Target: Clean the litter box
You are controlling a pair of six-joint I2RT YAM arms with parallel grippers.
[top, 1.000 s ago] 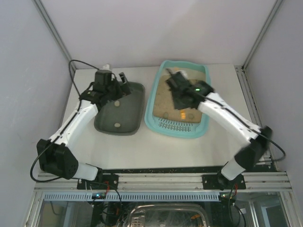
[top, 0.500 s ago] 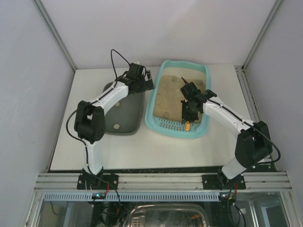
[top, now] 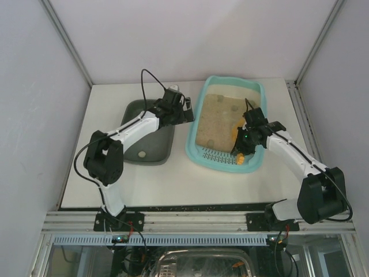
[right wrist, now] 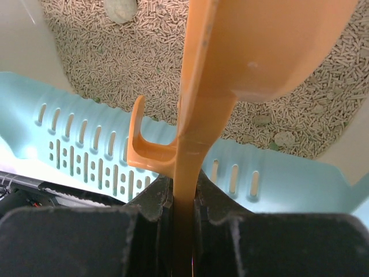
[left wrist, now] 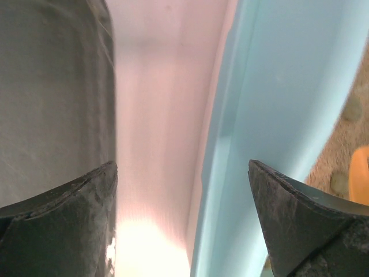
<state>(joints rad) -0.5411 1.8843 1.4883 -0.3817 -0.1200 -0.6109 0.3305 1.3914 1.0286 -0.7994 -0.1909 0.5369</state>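
The light-turquoise litter box (top: 193, 151) lies right of centre with beige litter and a slotted grate (top: 214, 154) at its near end. My right gripper (top: 242, 144) is shut on the handle of an orange scoop (right wrist: 230, 63), held over the grate and litter near the box's right side. Grey clumps (right wrist: 121, 8) lie in the pellets. My left gripper (top: 185, 109) is open, its jaws above the gap between the grey tray and the box, with nothing clamped between them.
A dark grey-green tray (top: 132, 151) sits left of the litter box, with a small pale lump in it. A narrow strip of white table (left wrist: 155, 115) separates the two trays. Walls close in on the table's left, back and right.
The litter box has shifted right and turned a little. My left gripper moved right to above the gap between the grey tray and the box. My right gripper with the scoop moved right and nearer, towards the grate end.
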